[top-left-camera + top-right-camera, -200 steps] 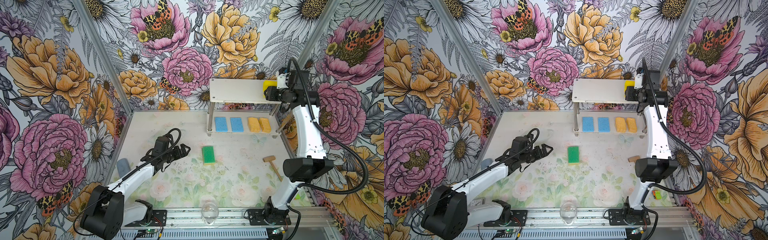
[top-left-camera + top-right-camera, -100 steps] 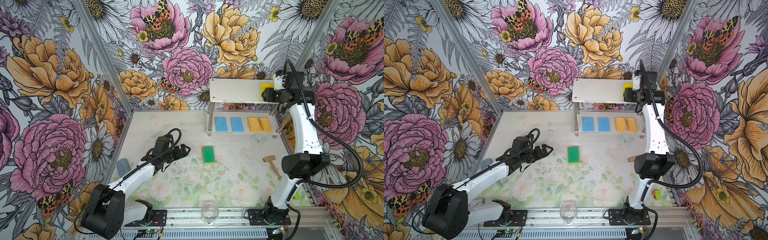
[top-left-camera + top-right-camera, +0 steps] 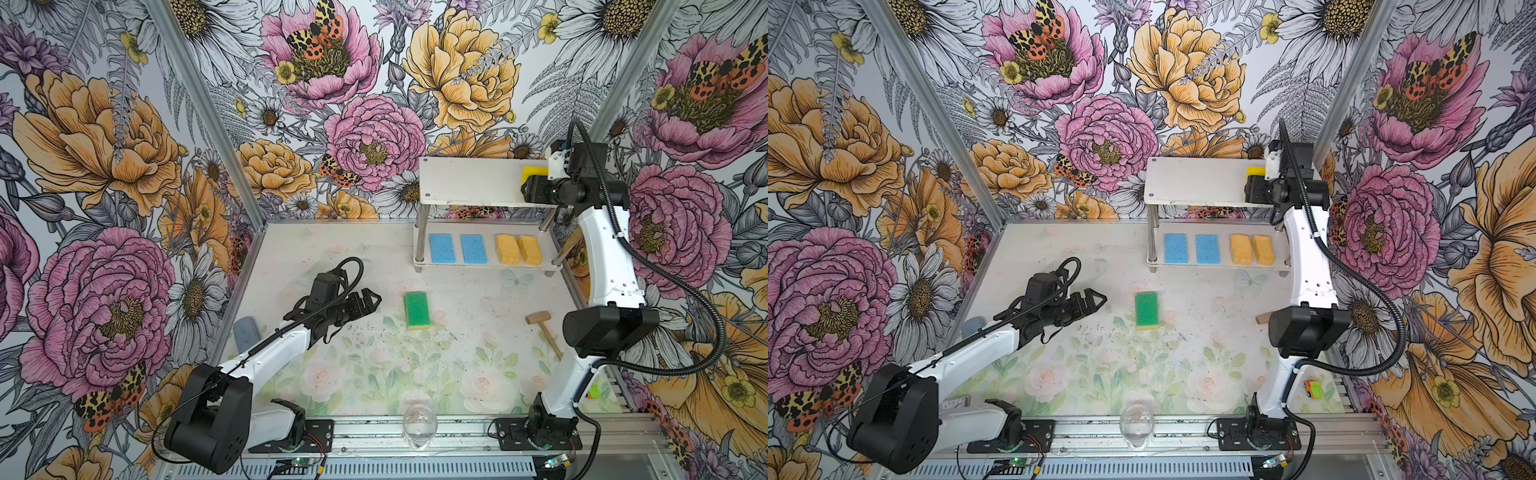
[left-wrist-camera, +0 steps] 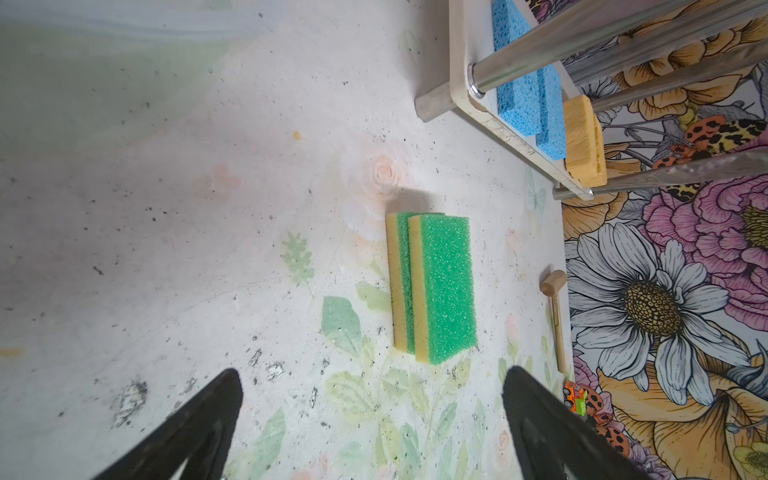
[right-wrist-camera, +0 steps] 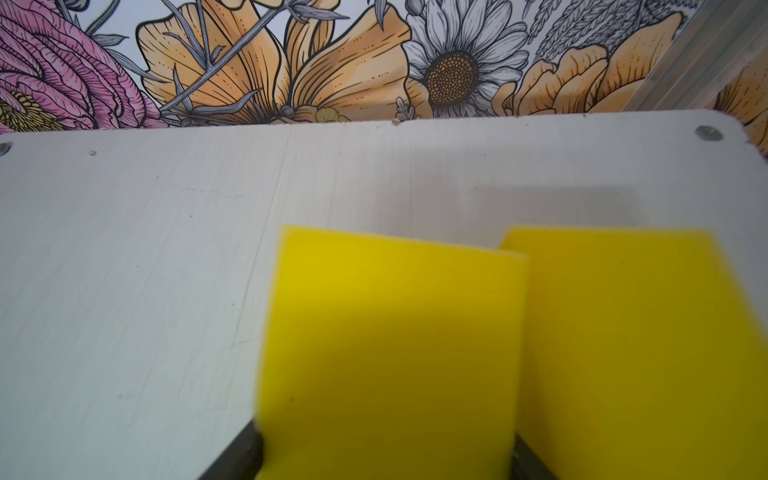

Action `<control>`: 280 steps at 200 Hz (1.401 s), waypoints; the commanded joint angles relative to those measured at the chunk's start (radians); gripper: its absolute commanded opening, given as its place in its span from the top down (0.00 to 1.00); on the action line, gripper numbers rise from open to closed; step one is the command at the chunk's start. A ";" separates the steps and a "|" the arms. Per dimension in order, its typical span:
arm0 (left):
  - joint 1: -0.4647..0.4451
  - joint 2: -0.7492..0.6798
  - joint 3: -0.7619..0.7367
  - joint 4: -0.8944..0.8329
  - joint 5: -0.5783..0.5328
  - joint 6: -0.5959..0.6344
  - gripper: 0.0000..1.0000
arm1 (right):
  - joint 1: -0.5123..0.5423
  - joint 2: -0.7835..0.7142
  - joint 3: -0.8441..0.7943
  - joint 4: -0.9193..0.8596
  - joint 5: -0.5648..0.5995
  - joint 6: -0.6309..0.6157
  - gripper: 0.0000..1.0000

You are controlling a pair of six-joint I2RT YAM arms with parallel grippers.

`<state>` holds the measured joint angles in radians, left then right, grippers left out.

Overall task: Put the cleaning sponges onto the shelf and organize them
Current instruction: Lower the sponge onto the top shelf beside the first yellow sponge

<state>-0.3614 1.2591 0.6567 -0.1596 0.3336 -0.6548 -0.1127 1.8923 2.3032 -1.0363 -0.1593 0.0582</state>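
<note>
Up on the shelf [image 3: 469,180], we see the right gripper [image 5: 382,455] straddling a yellow sponge [image 5: 390,332] beside its twin [image 5: 640,332], pinch or release unclear, so retreating may drag it off the edge; the left gripper [image 4: 372,374] hangs spread near the green sponges [image 4: 444,286].

Shelf [image 3: 465,183] top bare L of yellow sponges [image 3: 534,171]; btm tier taken by blue sponges [image 3: 441,248], orange sponges [image 3: 508,249], posts [image 3: 420,239] at corners. Table [image 3: 469,316] open round green sponges [image 3: 417,309].

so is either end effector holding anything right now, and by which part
Left end effector: open, empty. Right end effector: a yellow sponge on the shelf sits between its jaws, which flank its opposite sides; whether they clamp it cannot be told.
</note>
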 commanded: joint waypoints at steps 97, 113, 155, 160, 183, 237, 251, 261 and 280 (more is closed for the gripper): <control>0.007 -0.006 0.004 0.020 0.012 0.006 0.01 | -0.001 0.036 0.076 0.007 0.000 0.011 0.25; 0.008 -0.007 0.003 0.021 0.010 0.006 0.01 | -0.002 0.038 0.076 0.007 0.003 0.010 0.25; 0.009 -0.011 -0.002 0.020 0.011 0.004 0.01 | 0.000 0.049 0.076 0.006 -0.001 0.009 0.25; 0.008 -0.012 -0.002 0.020 0.009 0.004 0.01 | -0.001 0.050 0.076 0.005 -0.001 0.009 0.25; 0.008 -0.018 -0.006 0.019 0.007 0.003 0.01 | -0.001 0.055 0.075 0.006 -0.002 0.009 0.25; 0.011 -0.020 -0.005 0.017 0.005 0.004 0.01 | 0.002 0.056 0.075 0.005 -0.005 0.007 0.24; 0.011 -0.020 -0.005 0.017 0.005 0.004 0.01 | 0.003 0.057 0.075 0.005 -0.006 0.006 0.23; 0.013 -0.020 -0.004 0.017 0.005 0.004 0.01 | 0.004 0.057 0.075 0.006 -0.006 0.005 0.22; 0.010 -0.020 -0.006 0.018 0.006 0.004 0.01 | 0.006 0.056 0.076 0.007 -0.005 0.005 0.22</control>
<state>-0.3611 1.2587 0.6563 -0.1593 0.3336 -0.6548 -0.1127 1.9396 2.3539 -1.0363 -0.1593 0.0616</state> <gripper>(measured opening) 0.989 0.779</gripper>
